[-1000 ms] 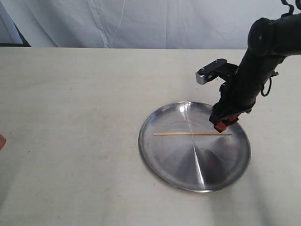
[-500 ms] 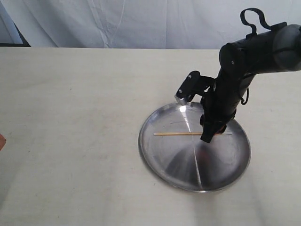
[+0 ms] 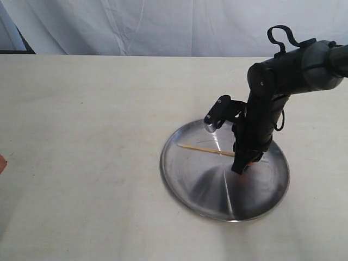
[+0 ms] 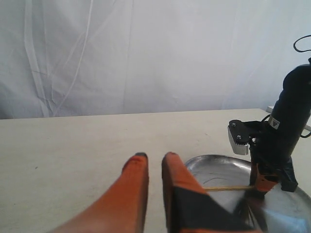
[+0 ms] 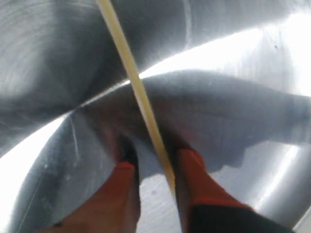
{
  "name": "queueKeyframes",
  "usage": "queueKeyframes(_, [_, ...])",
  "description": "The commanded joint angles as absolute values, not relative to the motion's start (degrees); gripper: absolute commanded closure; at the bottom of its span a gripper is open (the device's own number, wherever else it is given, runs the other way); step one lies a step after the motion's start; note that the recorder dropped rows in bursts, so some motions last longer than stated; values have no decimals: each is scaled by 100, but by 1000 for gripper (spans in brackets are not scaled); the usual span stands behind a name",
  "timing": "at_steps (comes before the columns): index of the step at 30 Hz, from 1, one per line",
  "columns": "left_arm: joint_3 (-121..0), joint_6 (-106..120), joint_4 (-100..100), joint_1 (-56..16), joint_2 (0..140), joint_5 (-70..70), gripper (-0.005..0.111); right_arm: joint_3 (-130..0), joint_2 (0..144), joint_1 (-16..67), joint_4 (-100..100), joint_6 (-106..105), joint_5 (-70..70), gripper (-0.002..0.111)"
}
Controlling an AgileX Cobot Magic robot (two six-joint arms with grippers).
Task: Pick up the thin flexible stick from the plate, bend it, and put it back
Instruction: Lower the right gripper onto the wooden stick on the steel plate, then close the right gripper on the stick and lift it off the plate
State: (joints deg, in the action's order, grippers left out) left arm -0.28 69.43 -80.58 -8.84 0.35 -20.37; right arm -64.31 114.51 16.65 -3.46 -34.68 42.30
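We are seeing the thin pale-tan stick slanting across the round shiny silver plate, which is sitting on the worktop.

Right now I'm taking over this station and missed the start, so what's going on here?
The right gripper is down in the silver plate, its jaws open on either side of the thin stick, which rests on the plate and is not yet clamped. The left gripper hangs over the table, off to the side of the plate, with only a narrow gap between its fingers and nothing in them. So the pick-up has not happened yet.
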Motion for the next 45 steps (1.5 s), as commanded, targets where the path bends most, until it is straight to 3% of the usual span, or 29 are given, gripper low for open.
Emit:
queueKeyframes(1, [0, 6949, -8074, -874, 0, -2072, 93, -6361, 11783, 1667, -405, -3420, 4332, 109])
queueKeyframes(31, [0, 6949, -8074, -874, 0, -2072, 93, -6354, 10186, 1667, 751, -1988, 5427, 109])
queueKeyframes(45, [0, 6949, -7437, -874, 0, -2037, 93, -5168, 8659, 1797, 1836, -2104, 5352, 109])
